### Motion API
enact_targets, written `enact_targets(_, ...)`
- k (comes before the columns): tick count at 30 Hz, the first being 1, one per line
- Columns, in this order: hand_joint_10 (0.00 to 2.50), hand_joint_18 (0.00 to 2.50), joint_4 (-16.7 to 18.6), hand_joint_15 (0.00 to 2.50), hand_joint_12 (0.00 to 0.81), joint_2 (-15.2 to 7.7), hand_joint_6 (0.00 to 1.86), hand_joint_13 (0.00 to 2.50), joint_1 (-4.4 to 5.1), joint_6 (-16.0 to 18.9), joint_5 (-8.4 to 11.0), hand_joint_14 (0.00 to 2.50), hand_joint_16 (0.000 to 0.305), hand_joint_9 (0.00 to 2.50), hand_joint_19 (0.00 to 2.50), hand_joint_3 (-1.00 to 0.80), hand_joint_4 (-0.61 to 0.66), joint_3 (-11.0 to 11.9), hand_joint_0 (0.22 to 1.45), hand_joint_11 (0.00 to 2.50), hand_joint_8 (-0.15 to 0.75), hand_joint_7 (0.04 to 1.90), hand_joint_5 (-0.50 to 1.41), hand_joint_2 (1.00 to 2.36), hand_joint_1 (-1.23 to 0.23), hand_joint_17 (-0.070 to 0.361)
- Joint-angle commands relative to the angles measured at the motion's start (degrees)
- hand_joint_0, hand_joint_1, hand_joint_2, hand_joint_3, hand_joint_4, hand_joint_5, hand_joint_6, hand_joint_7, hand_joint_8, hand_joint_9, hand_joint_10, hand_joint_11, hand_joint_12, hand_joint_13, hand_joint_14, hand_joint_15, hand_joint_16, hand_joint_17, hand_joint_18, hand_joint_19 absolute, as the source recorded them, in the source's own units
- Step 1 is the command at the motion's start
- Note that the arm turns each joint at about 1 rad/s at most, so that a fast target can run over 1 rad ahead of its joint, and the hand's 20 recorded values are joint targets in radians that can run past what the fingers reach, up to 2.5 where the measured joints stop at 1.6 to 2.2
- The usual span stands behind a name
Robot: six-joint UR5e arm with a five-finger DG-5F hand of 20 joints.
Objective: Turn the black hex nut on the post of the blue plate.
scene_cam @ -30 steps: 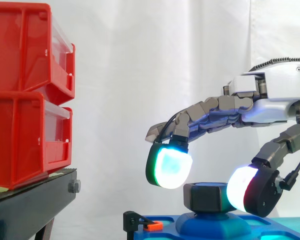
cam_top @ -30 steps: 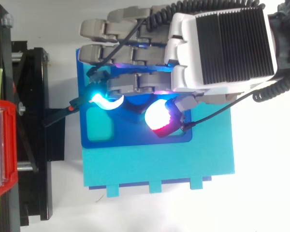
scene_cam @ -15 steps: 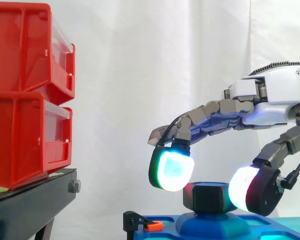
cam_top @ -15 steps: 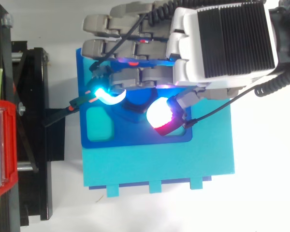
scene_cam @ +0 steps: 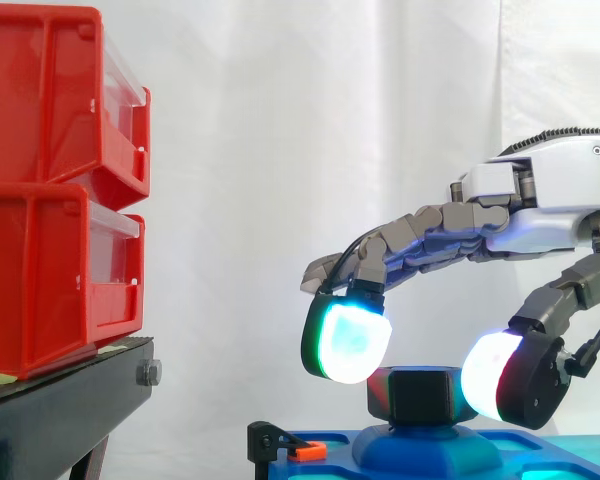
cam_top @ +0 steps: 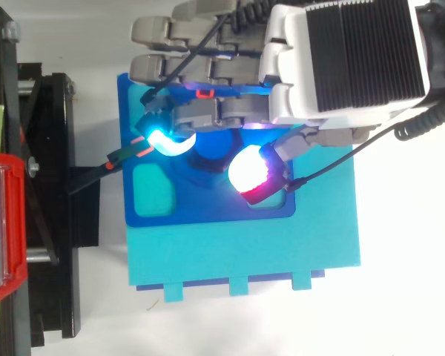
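The black hex nut (scene_cam: 420, 396) sits on the post of the blue plate (scene_cam: 330, 445), which lies on a teal base (cam_top: 245, 252). My hand (scene_cam: 550, 200) reaches in from the right above the plate, its fingers curled down over the nut. A cyan-glowing fingertip (scene_cam: 346, 342) presses the nut's upper left side. The thumb's white and red pad (scene_cam: 488, 375) meets the nut's right side. From above, the nut (cam_top: 208, 159) shows between these two pads, partly hidden under the fingers.
Two stacked red bins (scene_cam: 50, 180) stand on a black stand (scene_cam: 60, 410) to the left. A small black clamp with an orange tab (scene_cam: 305, 452) sits at the plate's left edge. A teal square recess (cam_top: 152, 191) lies in the plate near the nut.
My hand has shifted slightly toward the far side of the plate and its palm has stayed at about the same height. The pads stayed on the nut, whose faces now show at a different angle.
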Motion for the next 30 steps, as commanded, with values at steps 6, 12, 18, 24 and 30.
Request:
enact_targets(6,0.00,0.19,-1.4,0.01,0.268,0.0,0.50,0.12,-0.49,-1.2,-0.39,0.00,0.036,0.17,0.23,-0.47,0.20,0.0,0.64,0.12,0.111,0.91,-0.22,1.00,-0.77,0.082)
enact_targets(12,0.00,0.19,-1.5,0.01,0.268,0.1,0.50,0.12,-0.58,-1.4,-0.39,0.00,0.037,0.17,0.22,-0.47,0.20,0.0,0.64,0.12,0.111,0.92,-0.22,1.00,-0.77,0.082)
enact_targets(18,0.00,0.19,-1.5,0.02,0.271,0.0,0.50,0.12,-0.58,-1.4,-0.57,0.00,0.037,0.17,0.23,-0.50,0.20,0.0,0.59,0.12,0.113,0.92,-0.22,1.00,-0.73,0.083)
enact_targets(24,0.00,0.22,-1.5,0.02,0.311,0.1,0.50,0.14,-0.58,-1.5,-0.92,0.00,0.045,0.18,0.21,-0.50,0.24,0.0,0.45,0.13,0.152,0.91,-0.22,1.00,-0.63,0.101)
enact_targets(30,0.00,0.24,-1.5,0.03,0.328,0.1,0.50,0.14,-0.67,-1.8,-0.92,0.00,0.048,0.19,0.22,-0.50,0.26,0.1,0.41,0.15,0.171,0.91,-0.23,1.00,-0.59,0.109)
